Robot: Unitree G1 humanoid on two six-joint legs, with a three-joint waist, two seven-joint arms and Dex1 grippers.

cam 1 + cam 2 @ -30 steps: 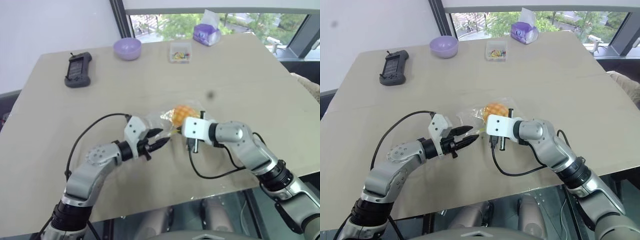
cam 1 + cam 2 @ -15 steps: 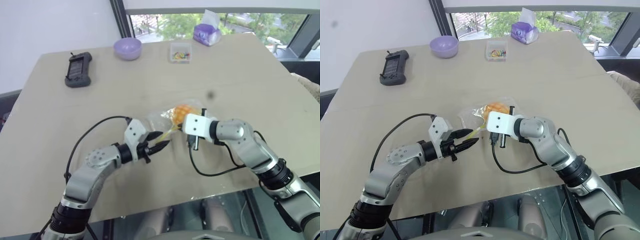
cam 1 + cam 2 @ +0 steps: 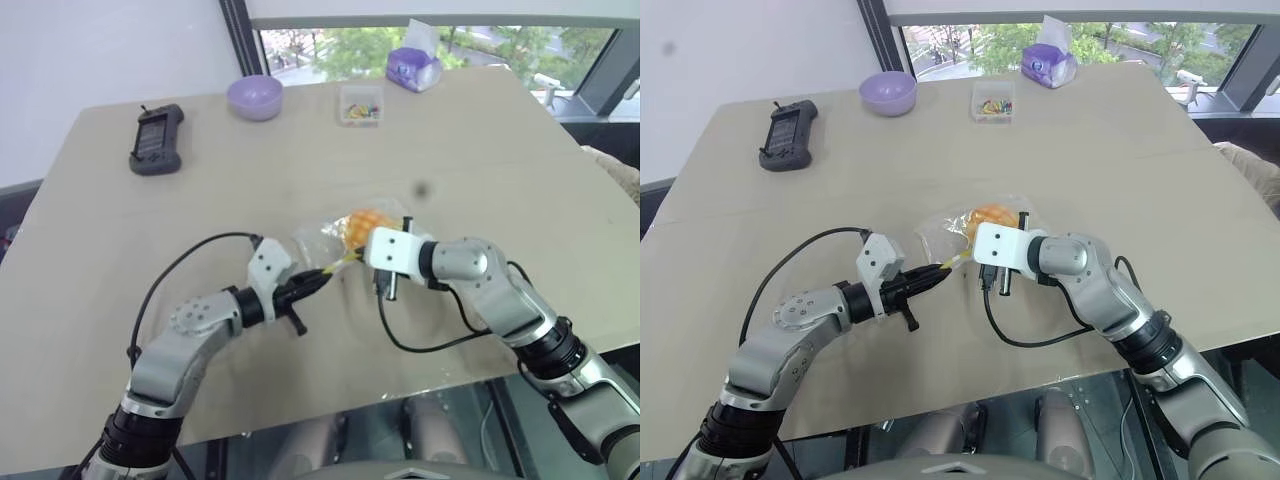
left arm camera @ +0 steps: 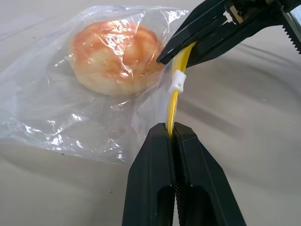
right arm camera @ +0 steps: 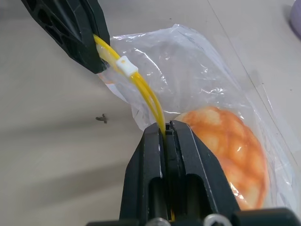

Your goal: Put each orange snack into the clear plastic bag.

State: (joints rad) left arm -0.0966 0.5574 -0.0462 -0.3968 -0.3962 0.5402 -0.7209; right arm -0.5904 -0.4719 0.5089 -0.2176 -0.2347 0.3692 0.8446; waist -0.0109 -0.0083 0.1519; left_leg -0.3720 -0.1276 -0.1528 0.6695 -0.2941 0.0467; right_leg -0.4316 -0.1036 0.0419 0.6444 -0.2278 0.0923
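Bun (image 4: 115, 59) sits inside the clear bag (image 4: 61, 117), which lies on the table (image 3: 480, 130) at the centre of the head views, between the two arms. One bun visible; none loose on the tabletop that I can see.

Left gripper (image 4: 174, 132): fingers fully closed, pinching the yellow zip strip (image 4: 175, 101) at one end. Right gripper (image 5: 165, 129): fingers also fully closed, clamped on the same strip further along, close to the bun. A small white slider (image 5: 127, 66) rides on the strip between the two grips.

Judgement: loading looks done; the step in hand appears to be closing or tidying the bag's mouth.

To do it well, as I read it:
- Keep the strip taut and straight between the two grips; slack would let the two yellow rails, which sit slightly apart in the right wrist view, stay unmated.
- Pull along the line of the strip, not upward, so the bag does not lift and tip the bun toward the mouth.
- Keep the right fingers clear of the bun so it is not squashed.

Risk: thin film slipping out of a pinch.

Purple bowl (image 3: 254, 97), black handset (image 3: 156, 140) and small clear box (image 3: 360, 105) in the upper part of the frame, well apart.
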